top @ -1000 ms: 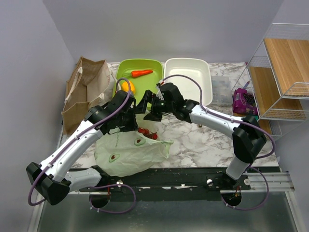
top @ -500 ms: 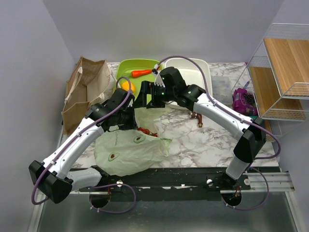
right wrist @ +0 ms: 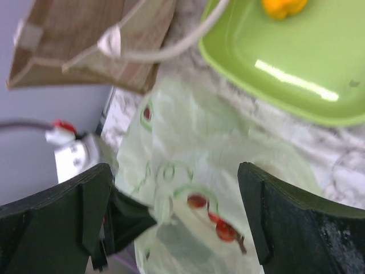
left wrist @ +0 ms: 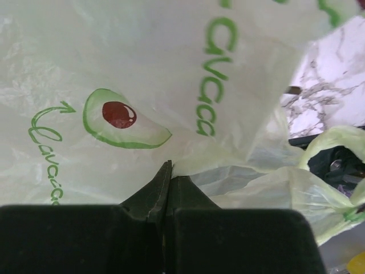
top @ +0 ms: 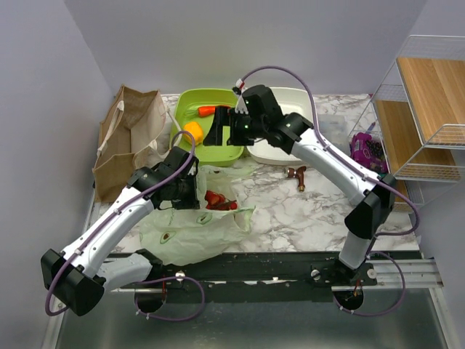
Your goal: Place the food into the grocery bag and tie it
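Note:
The pale-green grocery bag (top: 190, 231) with avocado prints lies on the marble table near the front. My left gripper (top: 190, 192) is shut on a fold of its rim (left wrist: 171, 169), holding the mouth up. Red cherry tomatoes (top: 219, 200) lie in the bag's mouth and also show in the right wrist view (right wrist: 220, 226). My right gripper (top: 221, 131) is open and empty, hovering over the near edge of the green tray (top: 231, 154). A yellow bell pepper (top: 193, 132) sits in that tray, seen too in the right wrist view (right wrist: 283, 7). The cabbage is out of view.
An orange carrot (top: 207, 110) lies in the green tray. A white tub (top: 299, 102) stands to its right, a brown paper bag (top: 127, 138) to its left. A small brown object (top: 298, 174), a purple pack (top: 367, 153) and a wire shelf (top: 429, 109) are on the right.
My right gripper has pulled back from the bag's mouth, up and away over the green tray. The tomatoes stay in the bag. My left gripper has shifted slightly nearer with the rim.

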`<action>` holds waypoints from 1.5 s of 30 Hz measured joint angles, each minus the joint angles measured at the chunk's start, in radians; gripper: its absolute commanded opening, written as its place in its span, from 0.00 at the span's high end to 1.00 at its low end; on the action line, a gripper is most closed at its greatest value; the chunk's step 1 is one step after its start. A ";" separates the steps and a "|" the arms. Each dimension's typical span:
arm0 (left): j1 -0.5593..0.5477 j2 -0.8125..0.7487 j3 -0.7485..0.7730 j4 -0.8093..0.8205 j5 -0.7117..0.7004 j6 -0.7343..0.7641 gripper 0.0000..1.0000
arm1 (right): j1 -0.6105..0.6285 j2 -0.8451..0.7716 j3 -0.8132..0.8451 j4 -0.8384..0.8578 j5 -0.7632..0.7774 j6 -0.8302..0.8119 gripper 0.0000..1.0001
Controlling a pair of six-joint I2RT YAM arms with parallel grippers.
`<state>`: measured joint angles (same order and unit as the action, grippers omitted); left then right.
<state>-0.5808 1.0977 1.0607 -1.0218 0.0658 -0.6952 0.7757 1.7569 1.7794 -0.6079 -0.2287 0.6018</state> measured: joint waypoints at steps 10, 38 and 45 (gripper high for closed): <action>0.003 -0.033 -0.061 -0.067 0.000 0.002 1.00 | -0.090 0.317 0.289 0.014 0.055 0.002 0.01; 0.003 -0.058 -0.061 -0.172 -0.031 -0.028 1.00 | -0.135 0.745 0.413 0.468 -0.042 0.074 0.00; 0.003 -0.048 -0.042 -0.190 -0.032 -0.027 1.00 | -0.124 0.805 0.428 0.560 0.007 -0.001 0.00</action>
<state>-0.5777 1.0496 1.0183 -1.2114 0.0334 -0.7227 0.6514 2.5614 2.2078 -0.0479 -0.2214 0.6010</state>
